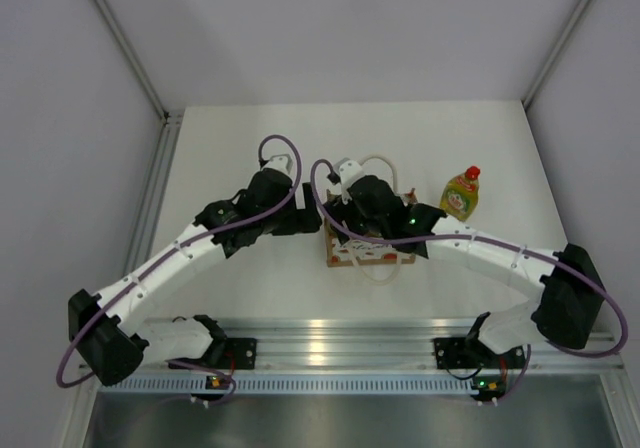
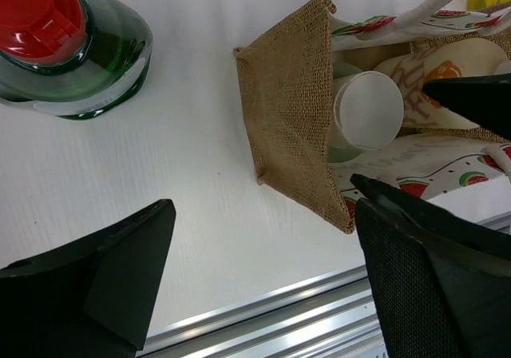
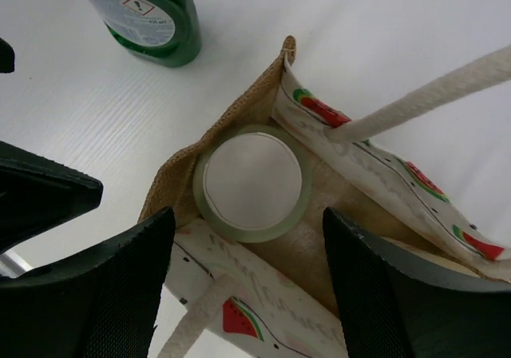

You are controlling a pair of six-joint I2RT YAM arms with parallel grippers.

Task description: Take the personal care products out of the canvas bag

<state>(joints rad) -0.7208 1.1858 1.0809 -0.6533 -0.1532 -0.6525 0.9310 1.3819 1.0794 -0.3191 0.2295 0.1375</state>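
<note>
The canvas bag (image 1: 372, 258) stands open at mid-table, largely covered by my right arm. My right gripper (image 1: 362, 230) is open and hovers over its mouth, its jaws (image 3: 247, 294) straddling the near rim band (image 3: 271, 294) just above the pale bottle's white cap (image 3: 253, 184). The cream bottle (image 2: 447, 74) lies beside the pale bottle (image 2: 367, 110) inside the bag (image 2: 295, 110). My left gripper (image 2: 263, 286) is open and empty over bare table left of the bag. The dark green bottle (image 2: 76, 50) stands outside the bag on its left. The yellow bottle (image 1: 460, 193) stands on its right.
A cream rope handle (image 3: 431, 98) arches over the bag's far side and another (image 3: 188, 326) hangs at the near side. The aluminium rail (image 1: 330, 333) runs along the table's near edge. Grey walls enclose the table on three sides.
</note>
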